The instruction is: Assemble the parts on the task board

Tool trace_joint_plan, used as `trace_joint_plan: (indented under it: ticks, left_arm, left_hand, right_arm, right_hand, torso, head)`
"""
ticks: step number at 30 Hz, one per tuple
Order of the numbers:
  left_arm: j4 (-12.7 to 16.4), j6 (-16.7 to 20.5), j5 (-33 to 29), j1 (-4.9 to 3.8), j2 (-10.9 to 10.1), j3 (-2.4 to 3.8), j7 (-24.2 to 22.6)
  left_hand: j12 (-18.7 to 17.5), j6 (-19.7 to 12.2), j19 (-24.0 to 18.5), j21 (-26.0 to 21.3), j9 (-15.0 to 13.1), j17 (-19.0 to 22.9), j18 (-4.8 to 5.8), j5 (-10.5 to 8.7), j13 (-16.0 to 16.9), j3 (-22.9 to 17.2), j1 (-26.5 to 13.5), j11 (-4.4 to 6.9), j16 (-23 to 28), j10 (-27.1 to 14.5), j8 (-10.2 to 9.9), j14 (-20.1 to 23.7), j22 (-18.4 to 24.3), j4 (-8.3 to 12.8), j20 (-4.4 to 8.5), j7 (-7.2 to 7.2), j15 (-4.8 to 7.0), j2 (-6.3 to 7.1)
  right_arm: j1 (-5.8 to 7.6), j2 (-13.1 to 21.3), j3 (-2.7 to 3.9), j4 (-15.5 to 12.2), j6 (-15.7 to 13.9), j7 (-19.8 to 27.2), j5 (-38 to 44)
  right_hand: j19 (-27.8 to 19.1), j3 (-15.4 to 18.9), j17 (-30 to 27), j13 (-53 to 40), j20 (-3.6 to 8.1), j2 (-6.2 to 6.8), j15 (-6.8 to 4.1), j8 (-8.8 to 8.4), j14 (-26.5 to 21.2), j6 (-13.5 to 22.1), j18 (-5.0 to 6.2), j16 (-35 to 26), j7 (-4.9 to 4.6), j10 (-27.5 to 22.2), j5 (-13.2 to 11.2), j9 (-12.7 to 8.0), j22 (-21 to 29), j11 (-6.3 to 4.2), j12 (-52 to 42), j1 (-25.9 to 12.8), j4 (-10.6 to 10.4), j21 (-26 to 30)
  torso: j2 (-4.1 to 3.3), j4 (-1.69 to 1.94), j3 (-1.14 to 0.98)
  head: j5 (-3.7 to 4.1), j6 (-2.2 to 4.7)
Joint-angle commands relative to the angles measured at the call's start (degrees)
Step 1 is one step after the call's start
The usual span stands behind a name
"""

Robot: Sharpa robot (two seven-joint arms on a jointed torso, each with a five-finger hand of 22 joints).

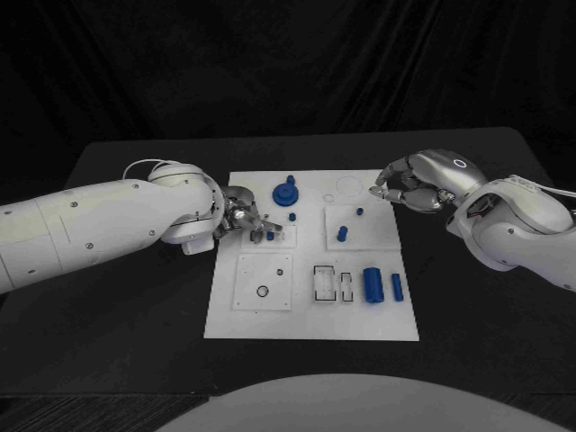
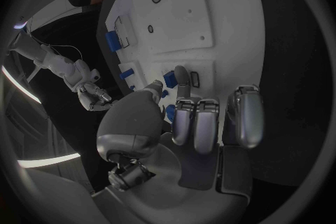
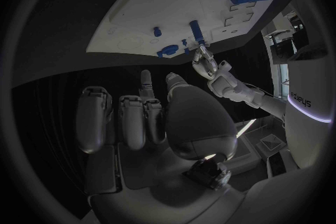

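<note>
The white task board lies mid-table. My left hand reaches over its left edge, and thumb and forefinger hover empty over a small blue part on the upper left square plate; in the left wrist view that part shows between the two fingertips of the hand, whose other fingers are curled. My right hand hovers at the board's far right corner, fingers curled in with nothing in them. A large round blue part stands at the top, two blue pegs to its right.
Two blue cylinders lie at the board's lower right beside a rectangular slot. A square plate with a ring hole sits at the lower left. Bare black table surrounds the board.
</note>
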State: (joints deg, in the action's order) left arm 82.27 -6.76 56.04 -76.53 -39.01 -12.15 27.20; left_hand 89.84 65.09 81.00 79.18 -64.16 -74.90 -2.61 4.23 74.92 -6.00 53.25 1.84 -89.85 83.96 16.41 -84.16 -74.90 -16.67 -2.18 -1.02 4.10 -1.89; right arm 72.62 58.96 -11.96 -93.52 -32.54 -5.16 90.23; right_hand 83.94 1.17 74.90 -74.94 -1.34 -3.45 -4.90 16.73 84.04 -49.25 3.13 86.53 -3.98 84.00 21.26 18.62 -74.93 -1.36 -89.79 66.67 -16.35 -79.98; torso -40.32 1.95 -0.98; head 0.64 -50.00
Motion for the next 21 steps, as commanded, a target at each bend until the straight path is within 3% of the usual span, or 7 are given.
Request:
trace_joint_plan:
  ticks: [1,3,5,11,13,15,21]
  left_arm:
    - [1.62,5.1,-0.03,-0.24,-1.09,0.02,-3.66]
    - [2.5,6.07,-0.03,-0.69,-1.81,0.02,-4.19]
    - [3.58,6.97,-0.03,-1.68,-2.72,0.03,-4.71]
    - [5.4,6.88,-0.03,-5.69,-4.87,0.04,-5.36]
    - [5.46,5.97,-0.03,-6.8,-5.26,0.04,-4.94]
    - [5.15,4.73,-0.03,-7.85,-5.57,0.04,-4.23]
    - [1.76,1.69,-0.03,-9.0,-4.83,0.03,-3.04]
  left_hand:
    - [0.16,-0.3,0.64,0.08,-0.59,-15.1,-0.48,-0.27,15.08,0.97,-0.62,0.55,-0.15,6.04,0.47,-5.84,-9.45,0.08,0.13,0.1,0.42,0.13]
    - [0.16,-0.25,0.83,0.27,-0.88,-15.1,-0.42,-0.37,15.08,1.43,-0.62,0.6,-0.15,6.04,0.62,-5.84,-9.58,0.13,0.16,0.16,0.47,0.34]
    - [0.16,-0.22,0.97,0.42,-1.01,-15.1,-0.38,-0.41,15.08,1.61,-0.54,0.63,-0.15,6.04,0.69,-5.84,-9.67,0.17,0.18,0.19,0.49,0.41]
    - [0.16,-0.38,1.57,1.0,-1.83,-15.1,-0.22,0.03,15.08,2.34,0.94,0.82,-0.15,6.04,0.9,-5.84,-10.08,0.45,0.35,0.36,0.69,0.5]
    - [0.16,-1.76,1.71,1.02,-2.66,-15.1,-0.18,1.45,15.08,2.98,3.13,0.74,-0.15,6.04,0.55,-5.84,-10.24,0.62,0.42,0.16,0.67,0.63]
    - [0.16,-2.27,1.78,1.09,-3.01,-15.1,-0.16,1.61,15.08,3.21,3.57,0.66,-0.15,6.04,0.5,-5.84,-10.31,0.59,0.39,0.05,0.63,0.64]
    - [0.16,-4.39,1.99,1.21,-4.51,-15.1,-0.09,2.51,15.08,3.37,6.48,0.32,-0.15,6.04,0.38,-5.84,-10.58,1.06,0.15,-0.34,0.35,0.05]
  right_arm:
    - [-0.13,0.2,0.04,-0.09,-0.5,-0.66,0.11]
    - [-0.13,0.28,0.04,-0.11,-0.6,-0.67,0.11]
    - [-0.13,0.37,0.04,-0.14,-0.65,-0.69,0.11]
    - [-0.12,0.71,0.04,-0.32,-1.22,-0.29,0.11]
    - [-0.11,0.82,0.04,-0.41,-1.57,-0.07,0.11]
    - [-0.11,0.88,0.04,-0.48,-1.76,0.09,0.11]
    - [-0.11,0.86,0.04,-0.51,-1.75,0.25,0.11]
  right_hand:
    - [1.99,-0.33,9.31,-15.06,-0.23,-0.17,0.06,-0.26,4.77,-0.44,-0.75,-0.28,-0.13,6.0,0.3,-0.08,-11.95,0.02,-0.21,0.52,-0.09,0.26]
    - [1.98,-0.32,9.33,-15.06,-0.23,-0.17,0.06,-0.26,4.78,-0.44,-0.75,-0.27,-0.13,6.0,0.3,-0.08,-11.94,0.02,-0.21,0.51,-0.1,0.27]
    - [2.0,-0.28,9.34,-15.06,-0.23,-0.19,0.06,-0.27,4.78,-0.46,-0.76,-0.27,-0.14,6.0,0.28,-0.09,-11.96,0.03,-0.21,0.42,-0.18,0.23]
    - [2.01,-0.26,9.36,-15.06,-0.23,-0.2,0.06,-0.28,4.78,-0.48,-0.77,-0.25,-0.15,6.0,0.25,-0.09,-11.96,0.03,-0.21,0.36,-0.22,0.2]
    - [2.13,-0.25,9.56,-15.06,-0.23,-0.2,0.06,-0.27,4.82,-0.52,-0.84,-0.12,-0.14,6.0,0.26,-0.09,-12.06,0.03,-0.21,0.35,-0.22,-0.1]
    - [2.13,-0.25,9.56,-15.06,-0.23,-0.2,0.06,-0.27,4.82,-0.52,-0.84,-0.12,-0.14,6.0,0.26,-0.09,-12.06,0.03,-0.21,0.35,-0.22,-0.1]
    - [2.18,-0.24,9.64,-15.06,-0.23,-0.2,0.06,-0.23,4.85,-0.65,-0.86,-0.06,-0.13,6.0,0.33,-0.07,-12.09,0.02,-0.21,0.34,-0.23,-0.22]
  torso:
    - [0.02,-0.06,-0.02]
    - [0.0,-0.06,-0.02]
    - [0.01,-0.05,-0.01]
    - [0.04,-0.06,-0.01]
    - [0.05,-0.08,-0.02]
    - [0.05,-0.09,-0.03]
    - [-0.09,-0.05,-0.14]
  head:
    - [-0.01,0.0]
    - [-0.1,0.0]
    - [-0.22,0.0]
    - [-0.17,0.0]
    - [-0.16,0.0]
    - [-0.19,0.0]
    - [-0.25,0.0]
